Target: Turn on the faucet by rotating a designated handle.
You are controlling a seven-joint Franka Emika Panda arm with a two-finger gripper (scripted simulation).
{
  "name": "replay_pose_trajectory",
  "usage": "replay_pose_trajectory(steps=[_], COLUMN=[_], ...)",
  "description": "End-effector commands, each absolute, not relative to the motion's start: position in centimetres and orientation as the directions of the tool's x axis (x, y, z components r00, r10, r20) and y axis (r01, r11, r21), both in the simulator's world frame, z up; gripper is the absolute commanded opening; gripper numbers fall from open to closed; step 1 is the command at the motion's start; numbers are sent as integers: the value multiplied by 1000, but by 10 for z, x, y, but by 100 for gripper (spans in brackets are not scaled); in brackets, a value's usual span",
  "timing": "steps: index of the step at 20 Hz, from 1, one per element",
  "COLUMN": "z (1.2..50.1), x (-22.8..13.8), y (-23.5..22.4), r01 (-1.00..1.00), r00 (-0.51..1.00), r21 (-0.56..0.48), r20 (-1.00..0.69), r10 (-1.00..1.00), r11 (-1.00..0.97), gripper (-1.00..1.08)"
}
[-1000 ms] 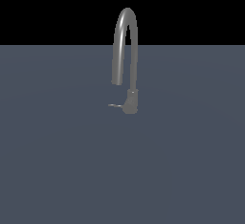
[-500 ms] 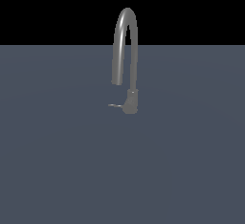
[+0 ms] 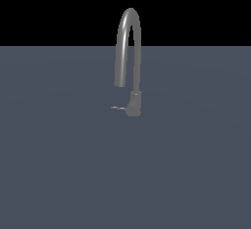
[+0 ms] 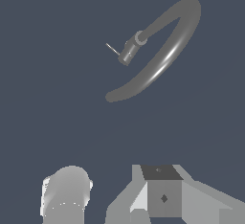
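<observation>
Closest to the wrist camera, pale grey parts of the arm fill the frame's edge: a rounded cylinder (image 4: 67, 192) and a blocky housing (image 4: 162, 194) with a dark square face, both cut off by the border. The gripper's two fingers show here and hold nothing, but whether the jaws are open or closed cannot be told.

Beyond them stretches a flat slate-blue floor (image 3: 59, 174), bare of markings. The faucet (image 3: 128, 52) stands well apart from the arm parts, upright near the middle of the exterior view, its grey metallic spout rising from a short, thicker base (image 3: 134, 104) and arching high before dropping to an open end on the exterior view's left. A bright highlight runs along the curve (seen as a long sweep in the wrist view). The arch's top crosses into the black band behind the floor.

The handle (image 3: 117, 108) is a thin grey rod jutting sideways from the base toward the exterior view's left, below the spout's mouth. It is small and faint in both views; its tip is hard to make out. Nothing touches it.
</observation>
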State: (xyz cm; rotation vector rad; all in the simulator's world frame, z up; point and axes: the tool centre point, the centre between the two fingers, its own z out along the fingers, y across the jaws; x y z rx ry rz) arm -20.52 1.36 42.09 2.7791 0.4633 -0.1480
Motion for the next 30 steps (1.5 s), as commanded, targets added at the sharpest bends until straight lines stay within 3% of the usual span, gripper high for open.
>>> replay_pose_trajectory(steps=[1, 14, 30], z=[409, 348, 282], x=[-194, -154, -128], y=[21, 50, 69], r01=[407, 673, 790], r00=[913, 728, 504], r21=[353, 550, 609], r20=[-185, -374, -577], r10=[364, 575, 642], r11=[-843, -494, -72], gripper=[-100, -100, -100])
